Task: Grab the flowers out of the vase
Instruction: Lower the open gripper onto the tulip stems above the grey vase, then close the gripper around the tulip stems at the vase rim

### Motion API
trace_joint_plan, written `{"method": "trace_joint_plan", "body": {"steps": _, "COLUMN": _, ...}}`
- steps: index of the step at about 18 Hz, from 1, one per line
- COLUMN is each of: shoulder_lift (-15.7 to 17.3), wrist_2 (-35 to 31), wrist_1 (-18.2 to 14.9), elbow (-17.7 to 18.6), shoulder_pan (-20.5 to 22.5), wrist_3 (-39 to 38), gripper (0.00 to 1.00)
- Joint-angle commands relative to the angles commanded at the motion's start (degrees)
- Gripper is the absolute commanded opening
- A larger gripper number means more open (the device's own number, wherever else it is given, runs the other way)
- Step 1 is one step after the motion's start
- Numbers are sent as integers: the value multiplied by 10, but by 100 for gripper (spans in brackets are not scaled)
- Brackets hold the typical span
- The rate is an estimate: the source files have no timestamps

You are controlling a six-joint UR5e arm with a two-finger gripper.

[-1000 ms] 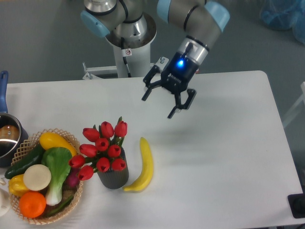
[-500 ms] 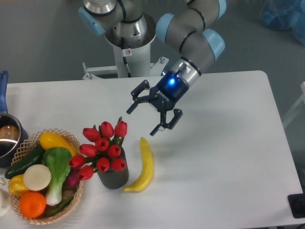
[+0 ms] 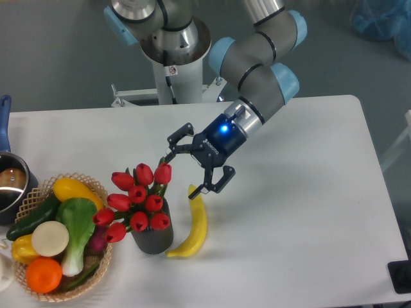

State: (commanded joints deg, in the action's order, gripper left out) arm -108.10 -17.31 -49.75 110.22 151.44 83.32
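The flowers (image 3: 136,201), a bunch of red tulip buds on green stems, stand in the vase (image 3: 153,239), a short dark ribbed cylinder at the table's front left. My gripper (image 3: 182,172) is open, its two black fingers spread wide, just right of and slightly above the top buds. One fingertip sits near the topmost right bud, the other over the tip of the banana. Nothing is between the fingers.
A yellow banana (image 3: 194,222) lies right beside the vase. A wicker basket (image 3: 96,272) with vegetables and fruit stands at the left. A steel pot with a blue handle (image 3: 5,111) sits at the left edge.
The gripper has travelled down and left from the table's middle toward the flowers, staying open, and now hangs beside the top buds.
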Motion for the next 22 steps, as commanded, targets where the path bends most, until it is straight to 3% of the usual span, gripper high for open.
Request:
{"method": "trace_joint_plan", "body": {"steps": 4, "shoulder_lift": -22, "wrist_2": -1, "wrist_1": 1, "elbow": -21, "shoulder_pan": -14, "wrist_3": 0, "gripper": 100}}
{"method": "trace_joint_plan", "body": {"steps": 10, "shoulder_lift": -31, "wrist_2": -2, "wrist_1": 3, "elbow": -23, "shoulder_pan": -29, "wrist_3": 0, "gripper": 100}}
{"method": "trace_joint_plan", "body": {"steps": 22, "shoulder_lift": -28, "wrist_2": -4, "wrist_1": 6, "elbow": -28, "shoulder_pan": -55, "wrist_3": -30, "gripper": 100}}
